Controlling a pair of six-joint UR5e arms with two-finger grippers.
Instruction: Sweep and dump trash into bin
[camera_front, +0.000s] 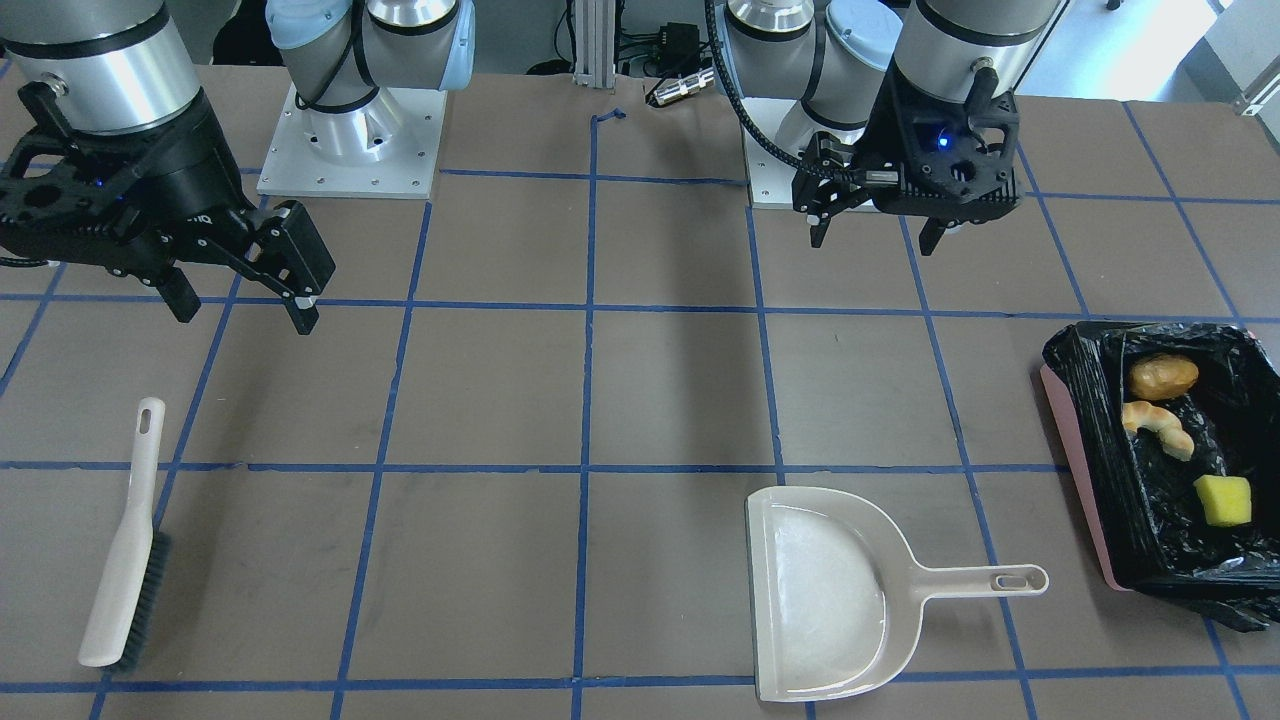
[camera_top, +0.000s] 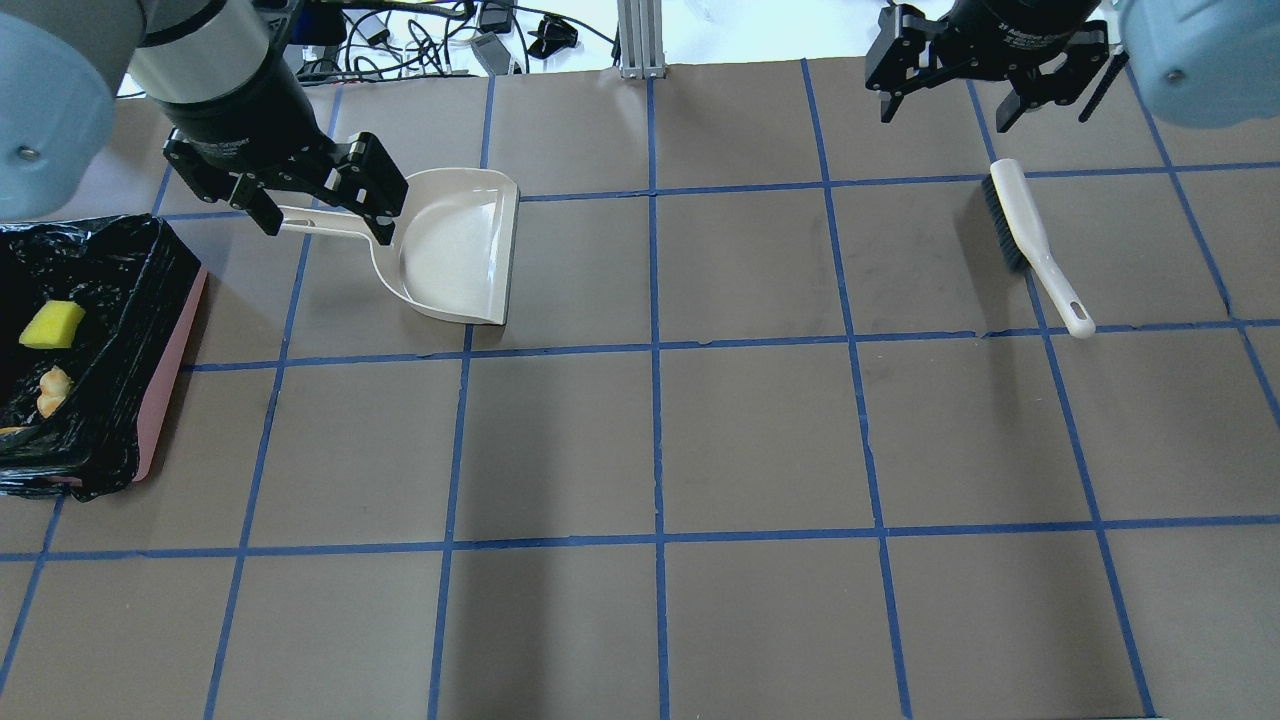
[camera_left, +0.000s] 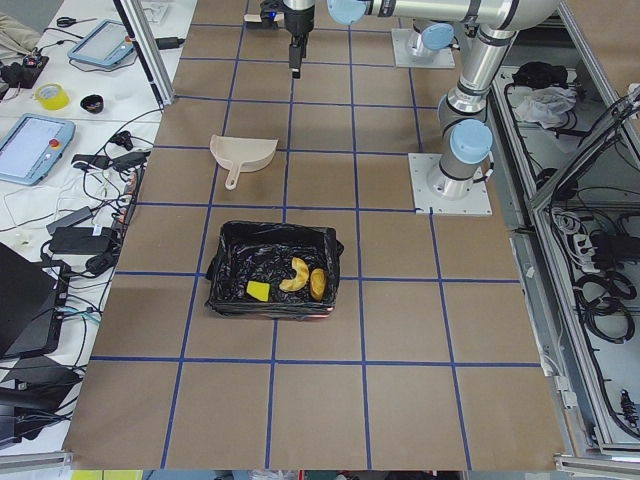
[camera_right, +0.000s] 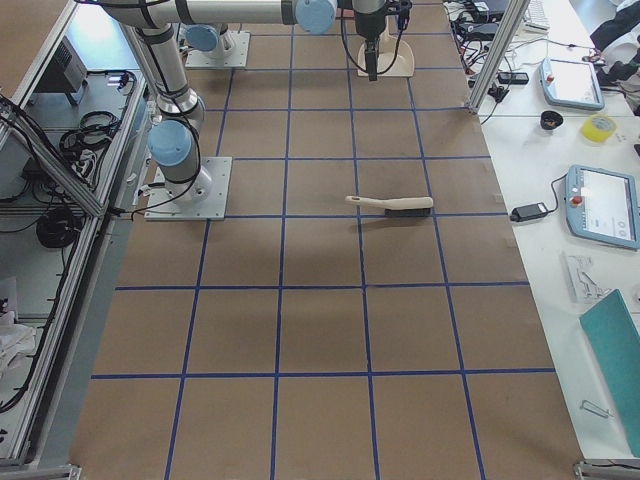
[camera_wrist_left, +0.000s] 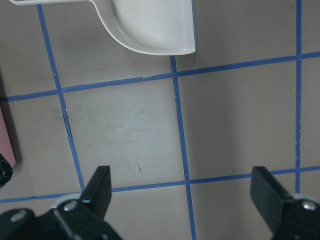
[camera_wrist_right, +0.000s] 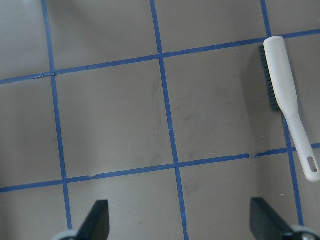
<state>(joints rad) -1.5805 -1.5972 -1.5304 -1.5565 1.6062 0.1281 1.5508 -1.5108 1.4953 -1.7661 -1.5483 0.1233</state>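
The left hand (camera_front: 872, 240) and right hand (camera_front: 245, 315) hang open, empty; the bin (camera_front: 1100, 450) lies lengthwise away from the robot, trash (camera_front: 1160, 420) in a row along it.

- The left gripper (camera_front: 872, 242) hangs above the surface (camera_front: 660, 400) and points straight down. Its jaws are spread wide with nothing between them.
- The left wrist stands upright above its gripper, a silver and black cylinder.
- The right gripper (camera_front: 245, 310) also hangs clear of the surface, pointing down, with its jaws wide apart and empty.
- In the left wrist view, two black fingertips (camera_wrist_left: 100, 186) sit far apart at the bottom corners.
- The right wrist view shows the same wide spread.
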